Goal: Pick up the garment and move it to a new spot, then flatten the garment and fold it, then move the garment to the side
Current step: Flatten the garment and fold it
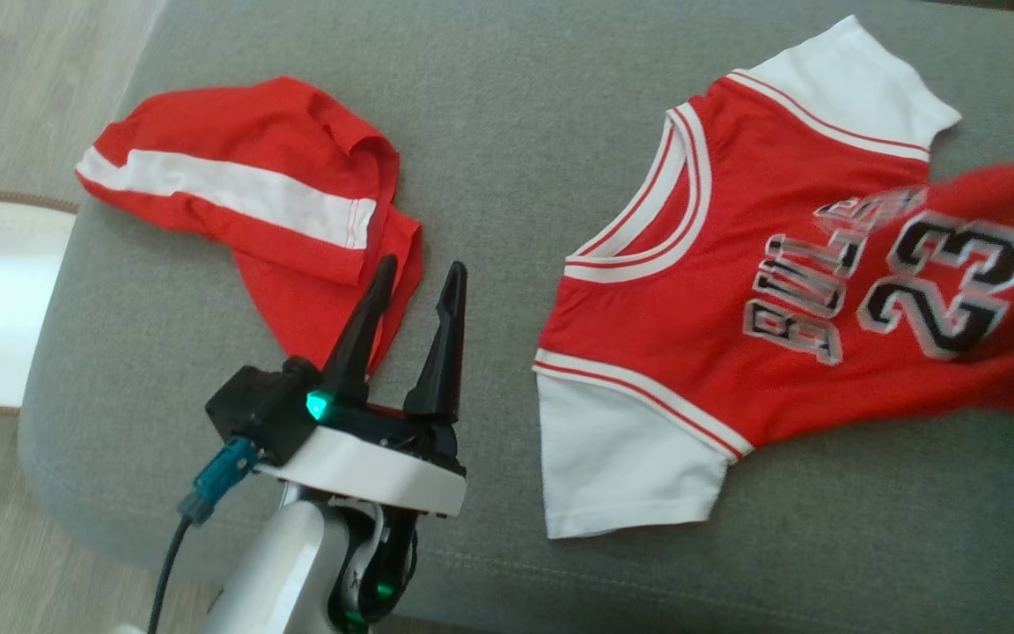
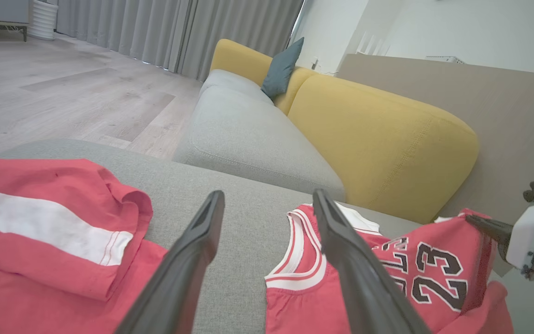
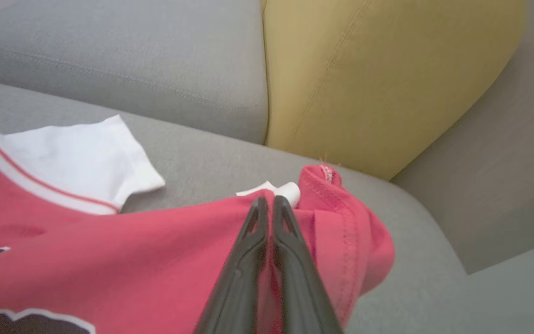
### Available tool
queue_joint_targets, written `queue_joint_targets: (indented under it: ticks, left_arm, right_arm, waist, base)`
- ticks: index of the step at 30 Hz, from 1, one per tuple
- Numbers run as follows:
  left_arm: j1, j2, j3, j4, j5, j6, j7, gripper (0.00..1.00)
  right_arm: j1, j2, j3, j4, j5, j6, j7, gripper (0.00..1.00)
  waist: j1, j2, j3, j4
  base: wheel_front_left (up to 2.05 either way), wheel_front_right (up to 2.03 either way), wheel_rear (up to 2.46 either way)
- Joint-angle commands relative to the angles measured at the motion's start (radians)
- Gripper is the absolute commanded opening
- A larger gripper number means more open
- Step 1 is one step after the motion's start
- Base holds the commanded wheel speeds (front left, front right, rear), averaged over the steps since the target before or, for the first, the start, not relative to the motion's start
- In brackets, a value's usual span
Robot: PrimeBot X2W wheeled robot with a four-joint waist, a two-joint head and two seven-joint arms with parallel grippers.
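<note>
While the grey cushion (image 1: 507, 132) is carrying both garments, a yellow backrest (image 2: 378, 139) is rising behind it and a wooden floor (image 2: 63, 93) is showing along its left side. The jersey (image 1: 736, 291), red with white sleeves and the number 23, is lying face up on the right half of the cushion, its neckline pointing toward the shorts (image 1: 234, 185); its far right part is blurring in the head view. The shorts, red with a white stripe, are lying crumpled on the left half, well apart from the jersey. The left hand (image 1: 422, 264) is standing wide and holding nothing, its fingers pointing across the bare strip of cushion between the two garments, with the left finger overlapping the near edge of the shorts in the head view. The right hand (image 3: 269, 202) is pinching the jersey's red hem, its two fingers pressing together on the cloth, which is bunching into a fold just beside the tips.
</note>
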Motion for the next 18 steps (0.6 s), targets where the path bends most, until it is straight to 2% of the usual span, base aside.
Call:
queue_joint_targets:
  ticks: [1, 7, 12, 14, 18]
  left_arm:
    - [-0.041, 0.002, 0.030, -0.038, -0.003, -0.008, -0.005, 1.00]
    - [-0.056, 0.002, 0.019, -0.040, -0.009, -0.009, -0.005, 1.00]
    - [-0.068, 0.002, 0.018, -0.041, -0.012, -0.010, -0.005, 1.00]
    - [-0.070, 0.002, 0.018, -0.041, -0.013, -0.010, -0.005, 1.00]
    - [-0.071, 0.002, 0.017, -0.040, -0.017, -0.002, -0.005, 1.00]
  right_arm:
    - [-0.033, -0.031, 0.020, -0.029, -0.007, -0.001, -0.016, 0.00]
    - [-0.162, -0.111, 0.016, 0.037, -0.075, -0.001, -0.049, 0.00]
    - [-0.235, -0.112, -0.001, 0.102, -0.130, -0.001, -0.111, 0.00]
    - [-0.245, -0.100, 0.002, 0.139, -0.152, -0.001, -0.122, 1.00]
    - [-0.251, -0.074, -0.018, 0.193, -0.177, -0.001, -0.166, 1.00]
  waist:
    - [0.0000, 0.0000, 0.008, 0.008]
    - [0.0000, 0.0000, 0.042, 0.037]
    - [0.0000, 0.0000, 0.061, 0.050]
    - [0.0000, 0.0000, 0.062, 0.050]
    - [0.0000, 0.0000, 0.052, 0.041]
  base:
    - [0.00, 0.00, 0.00]
    - [0.00, 0.00, 0.00]
    - [0.00, 0.00, 0.00]
    - [0.00, 0.00, 0.00]
    - [0.00, 0.00, 0.00]
